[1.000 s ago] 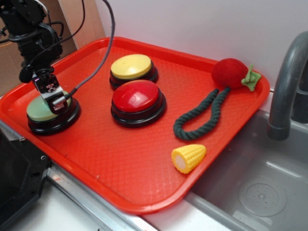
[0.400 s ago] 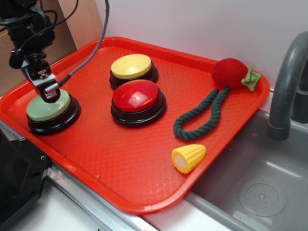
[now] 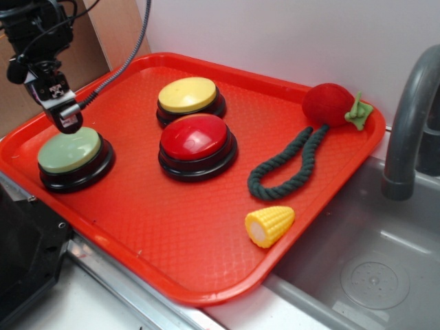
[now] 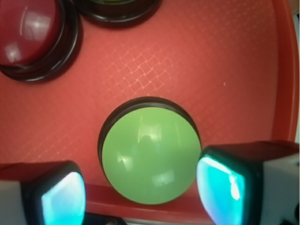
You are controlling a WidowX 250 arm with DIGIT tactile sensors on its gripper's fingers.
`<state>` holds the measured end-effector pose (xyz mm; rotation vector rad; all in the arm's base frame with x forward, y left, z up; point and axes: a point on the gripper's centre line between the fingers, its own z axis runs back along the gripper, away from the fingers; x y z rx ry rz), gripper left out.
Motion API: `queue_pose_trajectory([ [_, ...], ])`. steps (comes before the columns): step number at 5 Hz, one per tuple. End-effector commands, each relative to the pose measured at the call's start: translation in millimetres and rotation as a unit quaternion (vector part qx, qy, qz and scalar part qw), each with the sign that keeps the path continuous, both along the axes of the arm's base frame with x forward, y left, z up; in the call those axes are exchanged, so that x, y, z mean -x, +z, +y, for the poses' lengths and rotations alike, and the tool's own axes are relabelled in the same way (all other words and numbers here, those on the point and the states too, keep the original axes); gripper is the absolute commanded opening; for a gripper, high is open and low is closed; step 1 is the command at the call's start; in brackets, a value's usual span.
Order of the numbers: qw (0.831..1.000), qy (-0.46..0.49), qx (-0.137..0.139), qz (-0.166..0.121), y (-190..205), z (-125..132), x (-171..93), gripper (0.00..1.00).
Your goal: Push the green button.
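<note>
Pale-green domed green button on a black base sits under the empty, spread end effector.

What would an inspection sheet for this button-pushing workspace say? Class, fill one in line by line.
Surface: red tray, textured, beside a steel sink.
Job's things: green button near the tray's left corner, uncovered.
Clutter: yellow button; red button; toy corn; green rope joined to a red plush strawberry.
Grippers: end effector hangs above the green button's far edge, fingers apart in the wrist view, not touching it.
Cables: braided cable runs up from the end effector.
Surroundings: white wall, grey faucet.
</note>
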<state>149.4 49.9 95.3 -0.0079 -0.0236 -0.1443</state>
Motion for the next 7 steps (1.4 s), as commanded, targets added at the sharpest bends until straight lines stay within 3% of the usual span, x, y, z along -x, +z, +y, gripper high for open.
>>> queue_pose_trajectory([
  [1,0.999,-0.002,-0.013,-0.034,25.3,1.3,-8.9,1.00],
  [2,0.999,0.016,-0.033,-0.025,34.3,1.5,-6.7,1.00],
  [5,0.999,0.031,-0.012,-0.028,54.6,5.3,0.7,1.00],
  [7,0.998,0.050,-0.015,-0.045,76.2,7.3,11.6,1.00],
])
